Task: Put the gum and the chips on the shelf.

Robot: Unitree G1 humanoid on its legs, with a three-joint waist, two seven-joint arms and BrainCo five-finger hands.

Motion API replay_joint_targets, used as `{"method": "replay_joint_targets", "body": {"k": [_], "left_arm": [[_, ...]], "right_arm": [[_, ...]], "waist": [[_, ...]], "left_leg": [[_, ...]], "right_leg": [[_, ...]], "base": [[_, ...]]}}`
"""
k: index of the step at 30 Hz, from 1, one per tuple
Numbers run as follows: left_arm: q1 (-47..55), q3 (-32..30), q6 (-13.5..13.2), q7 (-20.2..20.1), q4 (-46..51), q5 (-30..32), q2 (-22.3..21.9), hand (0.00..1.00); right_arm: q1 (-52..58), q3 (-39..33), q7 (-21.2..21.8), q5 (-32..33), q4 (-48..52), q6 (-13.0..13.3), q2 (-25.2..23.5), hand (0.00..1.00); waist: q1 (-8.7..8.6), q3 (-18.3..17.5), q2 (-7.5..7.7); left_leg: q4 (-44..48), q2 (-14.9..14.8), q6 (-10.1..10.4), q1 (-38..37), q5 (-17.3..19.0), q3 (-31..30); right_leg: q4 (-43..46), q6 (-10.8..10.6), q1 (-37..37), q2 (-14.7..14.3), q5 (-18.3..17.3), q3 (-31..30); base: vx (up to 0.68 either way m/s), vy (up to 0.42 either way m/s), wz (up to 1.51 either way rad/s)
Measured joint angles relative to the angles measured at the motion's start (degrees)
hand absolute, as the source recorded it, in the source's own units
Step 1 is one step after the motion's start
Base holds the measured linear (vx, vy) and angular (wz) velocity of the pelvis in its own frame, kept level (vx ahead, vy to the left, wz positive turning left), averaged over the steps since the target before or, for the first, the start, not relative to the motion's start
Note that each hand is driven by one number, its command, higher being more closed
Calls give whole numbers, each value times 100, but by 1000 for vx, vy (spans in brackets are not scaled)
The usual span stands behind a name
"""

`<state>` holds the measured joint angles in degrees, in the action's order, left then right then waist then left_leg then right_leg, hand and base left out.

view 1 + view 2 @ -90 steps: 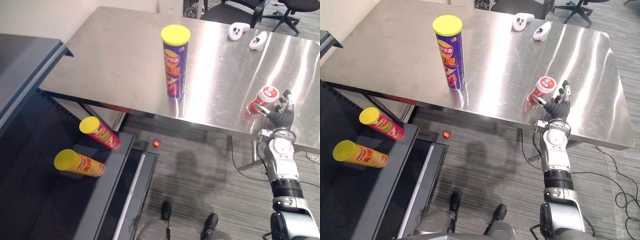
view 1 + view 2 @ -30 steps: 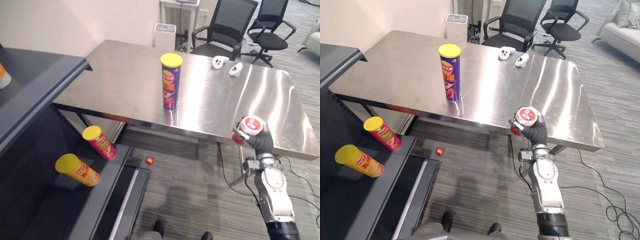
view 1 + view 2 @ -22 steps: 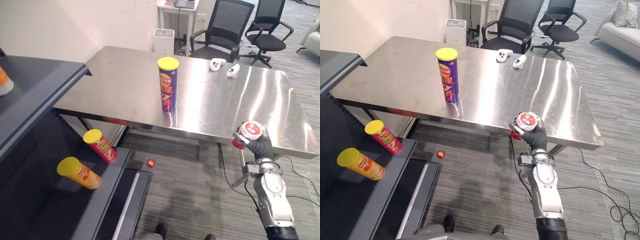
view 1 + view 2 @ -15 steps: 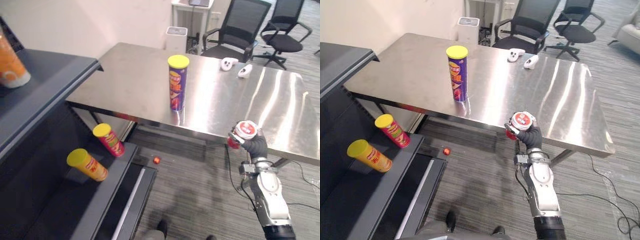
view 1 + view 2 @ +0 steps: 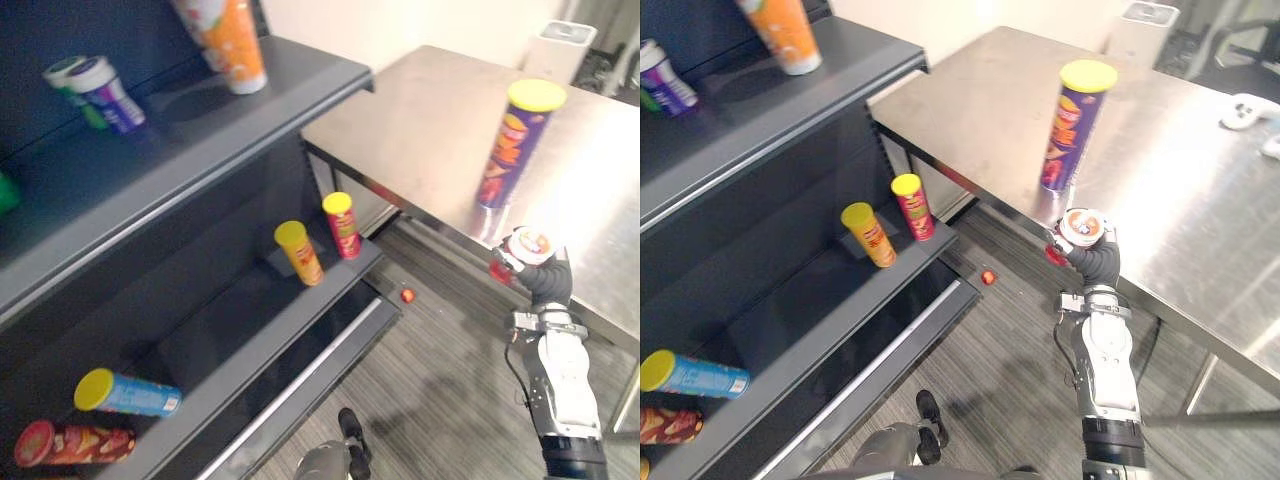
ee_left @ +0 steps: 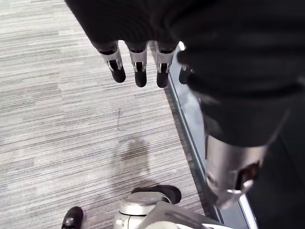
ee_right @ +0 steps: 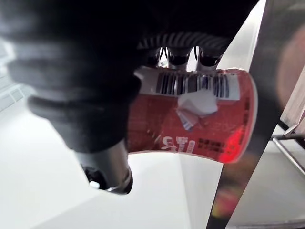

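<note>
Right hand curled round red gum canister, beside steel table edge; purple chips tube upright on table. Left hand relaxed, empty, above floor.

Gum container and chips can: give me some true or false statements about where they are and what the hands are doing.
The right hand is curled round the red gum container. True.
The purple chips can lies on its side on the table. False: it stands upright.
The gum container sits on the shelf. False: it is in the right hand, apart from the shelf.
A small red object lies on the floor between shelf and table. True.
The left hand grips a chips can. False: its fingers are straight and hold nothing.
</note>
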<state>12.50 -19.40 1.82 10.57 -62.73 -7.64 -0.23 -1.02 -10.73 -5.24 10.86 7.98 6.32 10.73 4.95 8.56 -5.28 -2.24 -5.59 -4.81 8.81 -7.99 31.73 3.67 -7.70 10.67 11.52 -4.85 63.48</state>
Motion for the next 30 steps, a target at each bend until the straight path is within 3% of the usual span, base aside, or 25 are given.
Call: {"method": "replay_joint_targets", "body": {"k": [4, 7, 9, 10, 11, 12, 13, 14, 15, 16, 17, 18, 19, 20, 21, 23, 24, 25, 27, 30], "left_arm": [[12, 0, 4, 29, -15, 57, 97, 0], [2, 222, 4, 28, -64, 170, 219, 0], [2, 364, 3, 32, -82, 168, 326, 0], [1, 379, 3, 34, -81, 168, 359, 0], [-2, 385, 3, 35, -53, 167, 412, 0], [-17, 396, 10, 39, 9, 166, 452, 0], [-28, 404, 11, 42, 31, 164, 481, 0], [-61, 465, 10, 48, 122, 151, 501, 0], [-90, 501, 3, 51, 151, 146, 518, 0], [-164, 567, 2, 52, 184, 142, 543, 0], [-323, 603, 0, 58, 179, 147, 535, 0], [-431, 602, 1, 56, 150, 148, 551, 0], [-660, 555, -10, 89, 171, 155, 829, 0], [-659, 581, -4, 98, 177, 155, 808, 0], [-697, 622, -5, 111, 157, 155, 792, 0], [-551, 781, -41, 106, 225, 157, 723, 0], [-541, 727, -41, 109, 214, 156, 731, 0], [-537, 718, -38, 110, 215, 156, 715, 0], [-393, 712, -27, 152, 195, 103, 664, 0], [-281, 658, -1, 152, 218, 86, 609, 0]], "right_arm": [[71, 8, 13, -205, 51, -6, -67, 100], [74, 54, -6, -217, 47, -7, -75, 100], [44, 252, -52, -316, 8, -14, -113, 100], [21, 293, -51, -358, 8, -15, -157, 100], [-5, 346, -49, -397, 8, -19, -245, 100], [-2, 348, -50, -433, 7, -54, -292, 100], [3, 348, -50, -438, 4, -67, -292, 100], [20, 328, -55, -459, 14, -71, -291, 100], [43, 303, -62, -465, 28, -72, -287, 100], [142, 220, -62, -464, 130, -72, -285, 100], [295, 73, -75, -463, 342, -60, -296, 100], [369, -9, -74, -461, 430, -58, -344, 100], [558, -221, -93, -458, 750, -28, -562, 100], [629, -291, -128, -457, 928, -2, -470, 100], [719, -363, -191, -458, 916, -27, -489, 100], [917, -364, -208, -454, 905, -74, -508, 100], [886, -364, -218, -432, 866, -72, -506, 100], [859, -368, -218, -424, 867, -66, -485, 100], [666, -366, -179, -407, 694, -77, -521, 100], [500, -235, -170, -403, 655, -80, -516, 100]], "waist": [[-2, -25, 175], [-41, 7, 275], [-57, 34, 401], [-55, 65, 453], [-53, 124, 550], [-50, 149, 574], [-100, 152, 582], [-189, 199, 529], [-245, 205, 532], [-329, 207, 529], [-393, 227, 510], [-440, 237, 599], [-570, 291, 1150], [-513, 342, 817], [-477, 505, 867], [-491, 391, 867], [-486, 377, 867], [-484, 362, 811], [-414, 383, 739], [-303, 383, 752]], "left_leg": [[-220, 202, -18, -24, -15, -127], [-288, 453, -63, -176, 128, -235], [-261, 591, -152, -271, 287, -246], [-271, 621, -160, -312, 298, -252], [-270, 649, -167, -375, 305, -299], [-259, 637, -163, -414, 301, -490], [-272, 610, -120, -410, 262, -630], [-321, 543, -21, -385, 192, -1063], [-339, 538, -12, -371, 188, -1251], [-363, 599, 9, -357, 212, -1618], [-373, 721, 226, -289, 378, -2013], [-365, 867, 495, -265, 785, -2186], [2317, 1154, -715, 450, 1150, -2239], [2740, 856, -106, 465, 1932, -2613], [2807, 992, 178, 326, 2191, -2850], [2239, 1097, 279, 270, 2028, -2965], [1734, 1076, 398, 179, 1819, -2963], [1643, 1015, 407, 224, 1676, -2967], [1181, 871, 432, 227, 999, -3094], [733, 845, 429, 68, 678, -3324]], "right_leg": [[446, -64, -19, 270, -93, 152], [1526, -15, -53, 932, -397, 168], [2715, 42, -214, 1621, -361, -79], [2985, 105, -267, 1771, -314, -203], [3523, 411, -436, 2010, -103, -530], [4033, 1043, -818, 2064, 261, -1274], [4190, 1028, -1094, 1905, 92, -1879], [4094, 639, -1458, 1186, -407, -3059], [3934, 566, -1557, 836, -604, -3529], [3496, 503, -1630, 232, -911, -4284], [2987, 554, -1698, -270, -1094, -4918], [2702, 590, -1794, -423, -1117, -5284], [2436, 439, -1989, 2, -1205, -6092], [2419, 368, -1997, -208, -1236, -6193], [2559, -23, -1867, -131, -1301, -6487], [2025, -28, -1671, -74, -1214, -6302], [1587, 93, -1609, -59, -1087, -6133], [1421, 177, -1598, -90, -1017, -6001], [1097, 165, -1481, -240, -695, -5714], [826, 208, -1309, -319, -575, -5430]], "base": [[-22, 74, 29], [2, 88, 20], [5, 99, 18], [5, 96, 14], [19, 77, 30], [26, 49, 46], [21, 22, 88], [4, -1, 98], [0, -52, 143], [-3, -86, 168], [-2, -92, 178], [1, -40, 222], [-36, 4, 170], [-139, 122, 170], [-157, 149, 93], [-49, 78, 111], [31, -37, 102], [12, -86, 90], [-11, -112, 65], [64, -119, 44]]}}
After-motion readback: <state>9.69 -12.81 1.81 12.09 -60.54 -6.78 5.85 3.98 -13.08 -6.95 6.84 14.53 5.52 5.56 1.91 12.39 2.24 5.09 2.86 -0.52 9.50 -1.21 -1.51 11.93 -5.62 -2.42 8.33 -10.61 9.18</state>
